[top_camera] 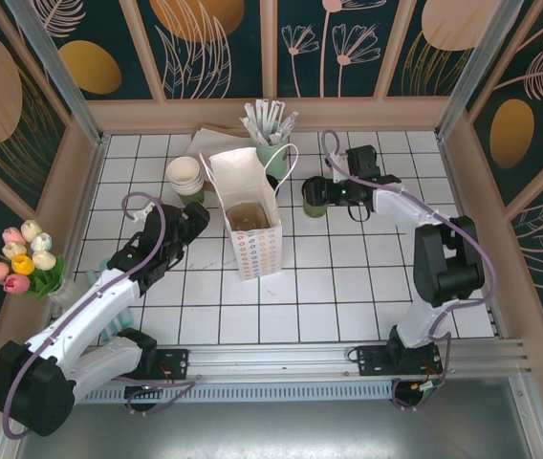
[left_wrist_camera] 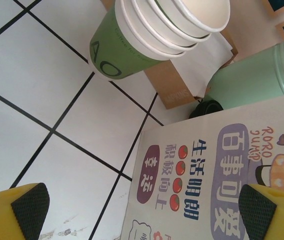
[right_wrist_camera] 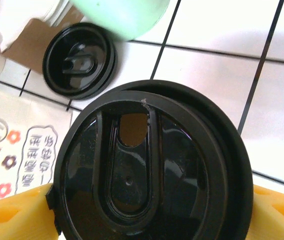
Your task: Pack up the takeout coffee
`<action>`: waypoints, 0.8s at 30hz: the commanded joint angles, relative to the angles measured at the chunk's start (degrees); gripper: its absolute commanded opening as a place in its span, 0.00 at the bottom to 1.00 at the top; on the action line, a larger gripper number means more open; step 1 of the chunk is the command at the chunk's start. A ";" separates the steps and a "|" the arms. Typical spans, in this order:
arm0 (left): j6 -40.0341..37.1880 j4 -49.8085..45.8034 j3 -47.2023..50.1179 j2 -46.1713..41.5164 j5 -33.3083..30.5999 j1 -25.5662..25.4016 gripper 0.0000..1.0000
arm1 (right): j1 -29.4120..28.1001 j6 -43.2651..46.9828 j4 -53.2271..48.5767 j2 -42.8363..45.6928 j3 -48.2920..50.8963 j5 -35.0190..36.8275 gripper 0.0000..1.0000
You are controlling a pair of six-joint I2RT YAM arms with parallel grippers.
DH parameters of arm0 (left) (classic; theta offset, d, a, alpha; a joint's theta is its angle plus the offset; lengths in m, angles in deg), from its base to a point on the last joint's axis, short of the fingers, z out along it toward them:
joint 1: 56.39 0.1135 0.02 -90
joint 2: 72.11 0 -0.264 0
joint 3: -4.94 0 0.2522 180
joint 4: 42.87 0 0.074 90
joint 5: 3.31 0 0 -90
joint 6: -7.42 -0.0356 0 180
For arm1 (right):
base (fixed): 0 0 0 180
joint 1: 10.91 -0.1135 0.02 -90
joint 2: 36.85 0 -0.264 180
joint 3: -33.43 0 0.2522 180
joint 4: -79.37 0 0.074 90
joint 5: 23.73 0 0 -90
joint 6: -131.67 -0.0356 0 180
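Your right gripper (right_wrist_camera: 151, 199) has its yellow fingers (right_wrist_camera: 12, 216) pressed in on both sides of the coffee cup (top_camera: 314, 199), just under the rim of its black lid (right_wrist_camera: 147, 170), so it has the cup in its grasp. From the right wrist you look straight down on that lid, which sits on the cup. The cup is upright over the white tiled table (top_camera: 348, 287); you cannot tell whether its base rests on the tiles or is just off them. It is to the right of the paper bag (top_camera: 249, 229) and just in front of the mint holder (top_camera: 273, 153) of white sticks. A spare lid (right_wrist_camera: 79, 60) lies flat on the tiles near the holder's foot, apart from the cup.

Your left gripper (left_wrist_camera: 144, 205) is spread wide, with nothing between its black pads (left_wrist_camera: 29, 205). It is held up at the left side of the bag, close to its printed face. The bag stands upright with its mouth open. Beyond the left gripper, a stack of cups (left_wrist_camera: 157, 35) stands near the bag's far left corner.
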 commanded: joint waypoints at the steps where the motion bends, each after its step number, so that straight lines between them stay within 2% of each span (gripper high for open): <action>1: -1.52 0.69 0.04 -1.00 -1.45 -0.19 0.99 | -1.39 -2.34 -0.02 5.40 3.86 1.68 0.81; 14: -2.07 1.49 -0.13 -1.62 -2.60 -0.19 0.99 | -4.06 -6.93 -2.99 19.36 17.62 1.93 0.81; 24: -1.68 2.13 0.05 -0.66 -1.89 -0.19 0.98 | -4.12 -6.38 -3.80 20.15 19.85 1.67 0.85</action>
